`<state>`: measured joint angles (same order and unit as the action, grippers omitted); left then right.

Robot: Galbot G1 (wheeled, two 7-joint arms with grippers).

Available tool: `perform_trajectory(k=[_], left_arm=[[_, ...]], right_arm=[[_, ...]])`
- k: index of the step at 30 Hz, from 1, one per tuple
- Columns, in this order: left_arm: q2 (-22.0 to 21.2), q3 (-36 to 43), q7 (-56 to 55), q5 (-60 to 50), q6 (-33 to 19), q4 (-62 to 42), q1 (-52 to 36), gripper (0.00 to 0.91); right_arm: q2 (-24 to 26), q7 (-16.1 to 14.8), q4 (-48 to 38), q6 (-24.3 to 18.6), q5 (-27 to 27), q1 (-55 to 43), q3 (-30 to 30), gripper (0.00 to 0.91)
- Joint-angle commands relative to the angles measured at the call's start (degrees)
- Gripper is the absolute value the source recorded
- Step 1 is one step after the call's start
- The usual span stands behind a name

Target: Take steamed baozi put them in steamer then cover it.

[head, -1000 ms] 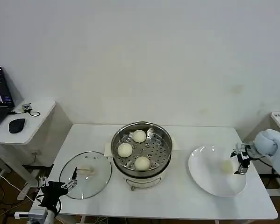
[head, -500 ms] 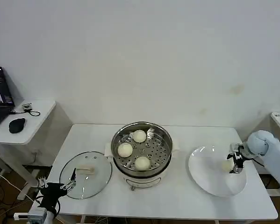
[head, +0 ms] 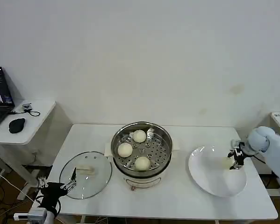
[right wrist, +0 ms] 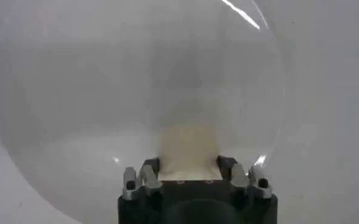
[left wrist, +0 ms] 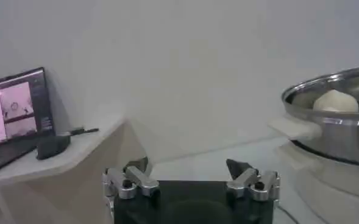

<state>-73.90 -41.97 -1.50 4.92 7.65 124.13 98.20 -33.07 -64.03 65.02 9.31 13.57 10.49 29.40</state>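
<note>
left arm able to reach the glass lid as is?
Probably yes: the left gripper is open and level, much higher than the glass lid, which lies flat beside the steamer, with nothing between them.

Steamer (head: pixel 141 151): shiny round steel pot on a white base, uncovered, upright mid-surface, perforated tray visible inside. Three cream-white round buns (head: pixel 125 150) sit apart on the tray, at back, left and front. Fourth bun (right wrist: pixel 188 152) sits on the white plate (head: pixel 210 179) to the right, between the right gripper's (right wrist: pixel 189 168) fingers, touching both.
</note>
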Motion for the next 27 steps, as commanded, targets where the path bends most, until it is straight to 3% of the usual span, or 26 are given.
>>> perform_trajectory(k=[1,7,12,16,20,24,27], left_arm=[[0.08,0.33,0.08,-0.12,0.34,0.86,-0.06,0.907],[0.22,0.51,0.14,-0.52,0.78,2.18,-0.31,0.907],[0.14,0.64,0.2,-0.96,1.12,3.04,-0.58,0.907],[0.21,0.49,0.2,-1.04,1.22,3.07,-0.62,0.907],[0.31,0.18,0.19,-1.22,1.25,3.2,-0.42,0.907],[0.13,-0.2,0.18,-1.2,1.19,3.31,-0.19,0.907],[-0.05,-0.26,0.18,-1.29,1.1,3.15,-0.19,0.907]], right_arm=[[4.14,-1.77,8.8,1.85,-3.7,-10.45,7.22,0.645],[4.67,-2.41,15.71,4.53,-8.5,-24.66,11.8,0.645],[1.39,-0.42,19.64,7.73,-14.57,-36.17,20.99,0.655],[-3.04,2.45,24.35,11.05,-18.76,-42.33,26.61,0.655],[-8.92,7.48,29.37,19.25,-26.03,-45.53,30.9,0.655],[-15.54,13.62,28.48,26.42,-33.49,-46.86,34.07,0.655],[-19.66,15.62,26.67,27.99,-37.26,-46.31,34.31,0.655]])
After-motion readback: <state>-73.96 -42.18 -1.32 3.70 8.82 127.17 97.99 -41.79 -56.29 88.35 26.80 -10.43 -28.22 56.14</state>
